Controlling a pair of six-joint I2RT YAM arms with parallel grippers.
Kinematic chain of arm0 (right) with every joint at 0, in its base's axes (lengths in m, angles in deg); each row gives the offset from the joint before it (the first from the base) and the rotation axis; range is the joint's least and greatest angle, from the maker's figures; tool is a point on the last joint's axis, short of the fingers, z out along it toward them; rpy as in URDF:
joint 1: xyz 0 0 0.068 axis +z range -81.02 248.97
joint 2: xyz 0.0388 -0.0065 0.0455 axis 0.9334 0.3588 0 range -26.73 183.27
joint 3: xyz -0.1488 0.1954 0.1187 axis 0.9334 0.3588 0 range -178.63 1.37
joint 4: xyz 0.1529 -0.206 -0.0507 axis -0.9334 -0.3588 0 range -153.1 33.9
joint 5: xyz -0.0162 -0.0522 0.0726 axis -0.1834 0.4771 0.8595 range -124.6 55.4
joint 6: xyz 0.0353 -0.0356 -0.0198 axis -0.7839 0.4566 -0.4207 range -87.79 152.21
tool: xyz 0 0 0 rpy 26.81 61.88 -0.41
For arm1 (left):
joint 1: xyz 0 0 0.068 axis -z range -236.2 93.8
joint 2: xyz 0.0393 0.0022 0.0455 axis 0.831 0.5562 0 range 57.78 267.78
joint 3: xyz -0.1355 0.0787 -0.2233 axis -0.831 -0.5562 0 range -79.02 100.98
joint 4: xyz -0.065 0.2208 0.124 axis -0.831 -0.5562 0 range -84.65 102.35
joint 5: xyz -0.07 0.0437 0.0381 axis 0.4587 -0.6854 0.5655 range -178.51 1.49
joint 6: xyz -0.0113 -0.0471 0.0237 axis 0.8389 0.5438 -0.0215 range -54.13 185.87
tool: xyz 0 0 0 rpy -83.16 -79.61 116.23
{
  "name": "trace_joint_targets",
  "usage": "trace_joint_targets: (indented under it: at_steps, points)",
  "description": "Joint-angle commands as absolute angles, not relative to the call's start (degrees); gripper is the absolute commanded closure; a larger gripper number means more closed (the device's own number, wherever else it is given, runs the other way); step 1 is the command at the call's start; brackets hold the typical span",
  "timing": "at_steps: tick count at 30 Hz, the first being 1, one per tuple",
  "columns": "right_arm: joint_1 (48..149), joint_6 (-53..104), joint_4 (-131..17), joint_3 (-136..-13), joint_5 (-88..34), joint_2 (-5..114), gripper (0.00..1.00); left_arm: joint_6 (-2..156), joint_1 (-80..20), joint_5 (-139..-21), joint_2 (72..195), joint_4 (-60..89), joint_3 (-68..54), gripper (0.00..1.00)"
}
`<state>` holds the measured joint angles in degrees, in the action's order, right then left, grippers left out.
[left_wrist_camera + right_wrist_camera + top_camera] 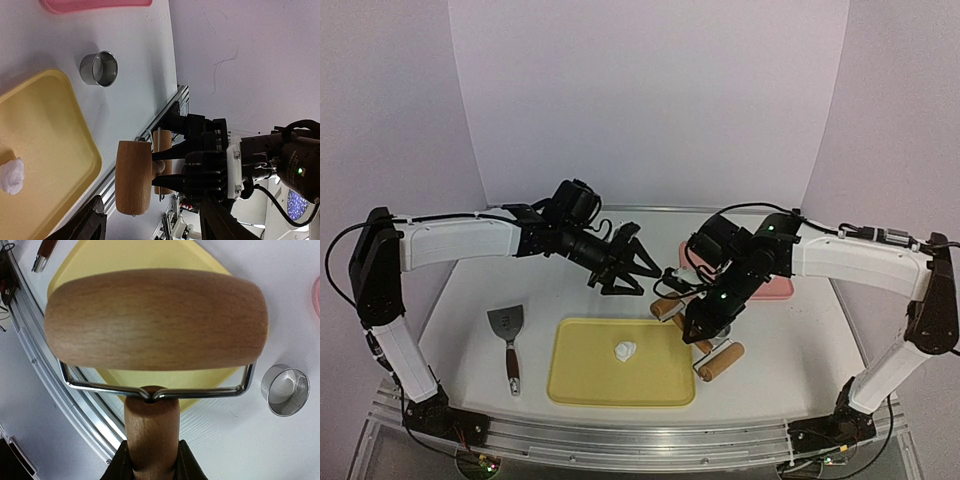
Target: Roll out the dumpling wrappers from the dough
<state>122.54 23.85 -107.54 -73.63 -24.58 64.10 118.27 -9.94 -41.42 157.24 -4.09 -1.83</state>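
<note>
White walls (650, 100) close in a pale bench (460, 300) as I work both arms from afar. At the middle of the bench's near edge sits the yellow tray (580, 385). The dough (625, 351), one small irregular white lump, lies on it a little right of the tray's centre. I can find no round dumpling wrappers in any view, so the rolling has yet to begin.

The right gripper (703, 325) is clamped on the wooden handle of the roller (721, 361). The roller's broad barrel hangs just off the tray's right edge, close to its near right corner, and I judge it to be lifted clear of the surface. From that barrel the dough lies to the left and slightly toward the far edge. The handle slants from far left to near right, with the barrel's long axis set across it.

The left gripper (638, 268) hovers past the tray's far edge with its jaws spread, holding nothing. It is about as close to the lump as the right one, but only the right arm carries the tool.

The ring cutter (99, 68) stands on the bare bench between the yellow tray and the pink tray (775, 285).
</note>
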Motion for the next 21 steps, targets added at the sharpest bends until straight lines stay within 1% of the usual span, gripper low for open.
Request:
trace_joint_targets:
  at_steps: [1,4,10,15,21]
  points:
    - [125.76,27.3,-108.89,-78.16,-25.34,65.7,1.0,116.93,-9.71,-35.46,156.38,-4.41,-3.71,0.36]
    - [127.3,28.43,-109.41,-79.67,-25.73,66.64,1.0,116.12,-9.54,-34.91,156.0,-5.9,-5.38,0.38]
    - [128.62,29.66,-109.89,-80.65,-26.79,67.31,1.0,114.73,-9.53,-35.26,154.98,-9.36,-7.65,0.37]
    - [128.57,28.89,-109.8,-78.76,-28.19,65.97,1.0,118.78,-10.04,-38.26,150.68,-4.41,-11.86,0.39]
    - [128.54,27.94,-109.71,-77.97,-28.63,64.64,1.0,125.86,-11.12,-38.84,146.51,4.47,-19.04,0.42]
